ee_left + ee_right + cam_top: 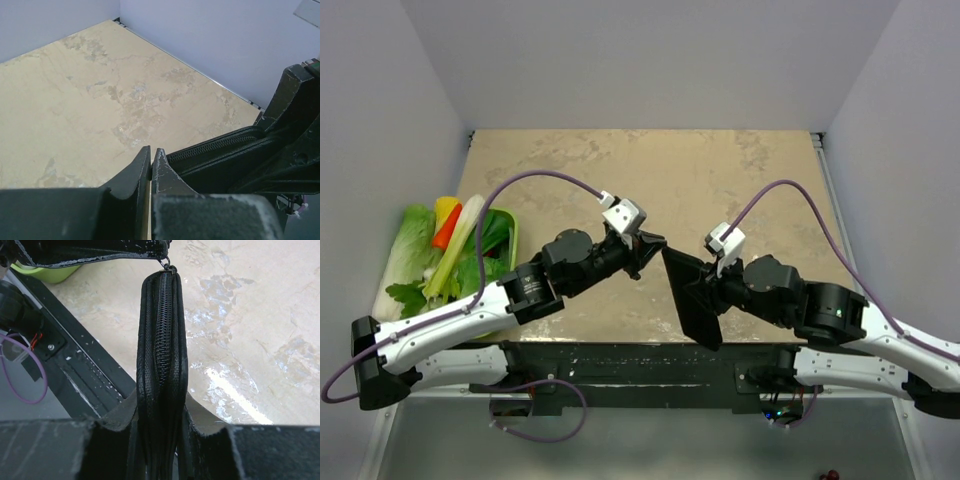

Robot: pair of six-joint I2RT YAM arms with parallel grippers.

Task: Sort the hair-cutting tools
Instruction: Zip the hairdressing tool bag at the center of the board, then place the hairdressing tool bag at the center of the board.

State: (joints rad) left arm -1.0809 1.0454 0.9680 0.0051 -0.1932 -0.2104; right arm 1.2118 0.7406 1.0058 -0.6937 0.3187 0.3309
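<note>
The black fabric case (692, 295) stands on edge above the table, its zipper closed along the top in the right wrist view (160, 340). My right gripper (708, 290) is shut on the case, one finger on each side (160, 412). My left gripper (656, 243) is shut at the case's far upper corner, pinching the small metal zipper pull (165, 262). In the left wrist view the jaws (151, 155) are pressed together beside the case (225, 155). No scissors or combs are in view.
A green tray (508, 225) of leafy vegetables, a carrot and a leek sits at the left table edge. The black mounting rail (620, 360) runs along the near edge. White walls enclose the left, back and right sides.
</note>
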